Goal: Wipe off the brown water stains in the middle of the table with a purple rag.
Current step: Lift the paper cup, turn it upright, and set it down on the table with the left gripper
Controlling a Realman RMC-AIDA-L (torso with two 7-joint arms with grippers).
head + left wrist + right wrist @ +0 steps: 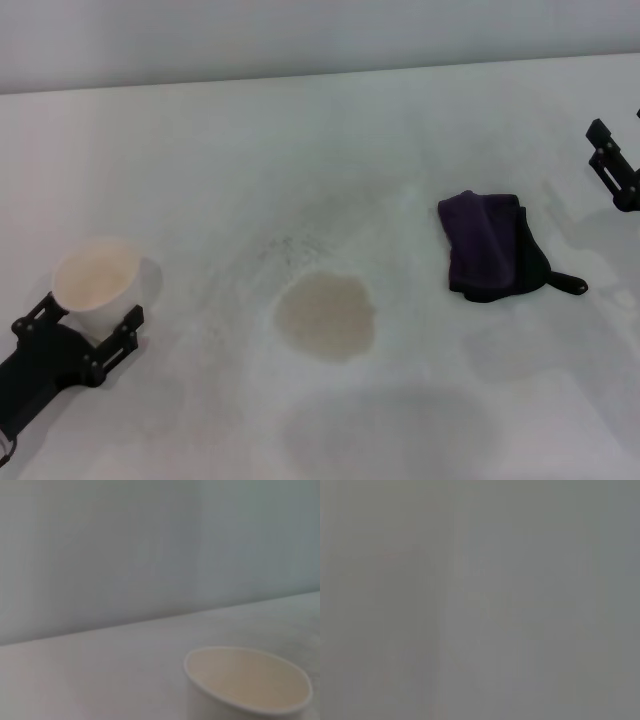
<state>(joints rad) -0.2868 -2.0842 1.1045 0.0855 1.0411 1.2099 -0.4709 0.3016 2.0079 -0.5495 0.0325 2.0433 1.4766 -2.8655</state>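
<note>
The brown water stain (325,317) is a roundish pale tan puddle in the middle of the white table (300,150). The purple rag (488,245) lies folded to the right of it, apart from it, with its black underside and short tab showing toward the near right. My right gripper (600,148) is at the far right edge, open and empty, beyond and right of the rag. My left gripper (85,322) is at the near left, shut on a white paper cup (95,282), which also shows in the left wrist view (247,685). The right wrist view shows only blank grey.
Faint grey speckled smudges (285,245) lie just beyond the stain. A large faint grey shadow patch (385,430) lies nearer than the stain. The table's far edge meets a pale wall (320,30).
</note>
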